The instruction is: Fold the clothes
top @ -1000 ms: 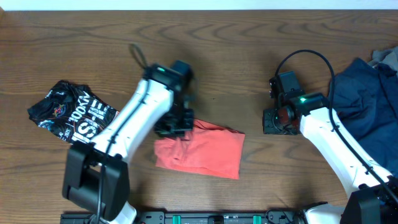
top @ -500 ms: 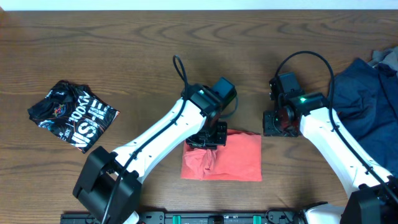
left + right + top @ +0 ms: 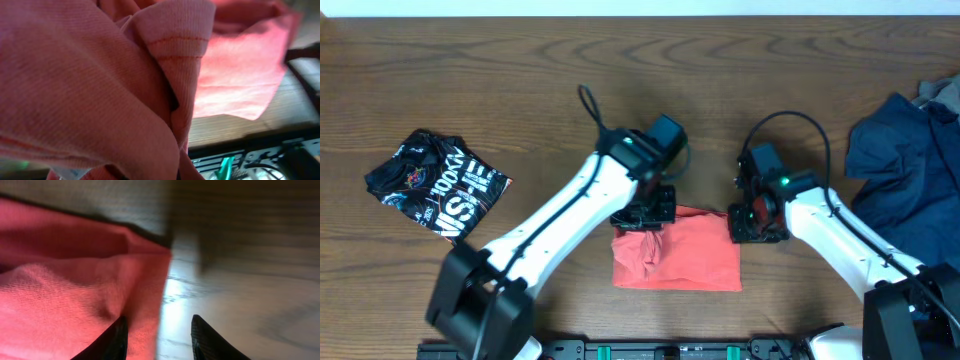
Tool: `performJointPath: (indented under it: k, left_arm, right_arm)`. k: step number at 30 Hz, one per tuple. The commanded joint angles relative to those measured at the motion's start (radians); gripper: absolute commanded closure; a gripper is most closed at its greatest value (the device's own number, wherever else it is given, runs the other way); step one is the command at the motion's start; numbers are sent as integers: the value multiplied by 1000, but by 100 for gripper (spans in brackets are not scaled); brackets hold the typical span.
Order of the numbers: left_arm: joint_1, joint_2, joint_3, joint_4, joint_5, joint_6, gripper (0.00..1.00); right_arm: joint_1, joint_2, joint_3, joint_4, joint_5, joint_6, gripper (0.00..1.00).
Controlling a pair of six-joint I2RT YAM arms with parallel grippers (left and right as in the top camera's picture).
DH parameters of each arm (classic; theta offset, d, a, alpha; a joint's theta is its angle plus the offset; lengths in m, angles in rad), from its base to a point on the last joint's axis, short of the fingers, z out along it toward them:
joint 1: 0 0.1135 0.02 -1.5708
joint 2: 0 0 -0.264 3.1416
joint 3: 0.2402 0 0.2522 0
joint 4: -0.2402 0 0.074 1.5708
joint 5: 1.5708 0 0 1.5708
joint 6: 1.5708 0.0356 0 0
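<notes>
left gripper (image 3: 644, 213): raised well above the table at the far left corner of the coral-red t-shirt (image 3: 685, 262), closed on a gathered ridge of cloth; in the left wrist view the bunched fabric (image 3: 75, 75) with a stitched hem fills the frame and hides the fingers. the left arm runs diagonally from the near left edge of the table (image 3: 770, 60) up to this corner, wrist bent downward, a black cable looping behind it

right gripper (image 3: 741, 222): at the shirt's far right corner, close to the surface, jaws parted and holding nothing; in the right wrist view (image 3: 159, 339) one dark fingertip (image 3: 116, 336) lies over the shirt's edge (image 3: 60, 280) and the other over bare wood. the right arm reaches in from the near right, a cable arching over its wrist

garments, three: one coral-red t-shirt, folded to a rough rectangle between the two grippers at the near centre of the table; one black garment (image 3: 435, 185), crumpled at the far left and well apart, its white lettering creased so that only fragments such as "100" show; one navy garment (image 3: 910, 190), heaped at the right edge

arms, two
</notes>
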Motion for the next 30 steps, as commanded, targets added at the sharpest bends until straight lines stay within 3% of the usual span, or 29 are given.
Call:
performJointPath:
  k: [1, 8, 23, 25, 28, 30]
  left_arm:
    - [34, -92, 16, 3, 10, -8, 94]
    - [21, -149, 17, 38, 10, -20, 94]
    - [-156, -13, 3, 128, 7, -80, 93]
    - [-177, -9, 3, 158, 11, -91, 79]
    - [-195, -14, 4, 218, 68, -86, 69]
    - [-190, -24, 4, 262, 117, -15, 67]
  right_arm:
    - [30, 6, -52, 40, -48, 0, 60]
    - [51, 5, -96, 104, -48, 0, 61]
    - [49, 4, -89, 105, -47, 1, 62]
    - [34, -3, -74, 85, -47, 23, 63]
    - [-14, -27, -17, 35, -43, 25, 62]
    - [-59, -51, 48, -19, -31, 14, 62]
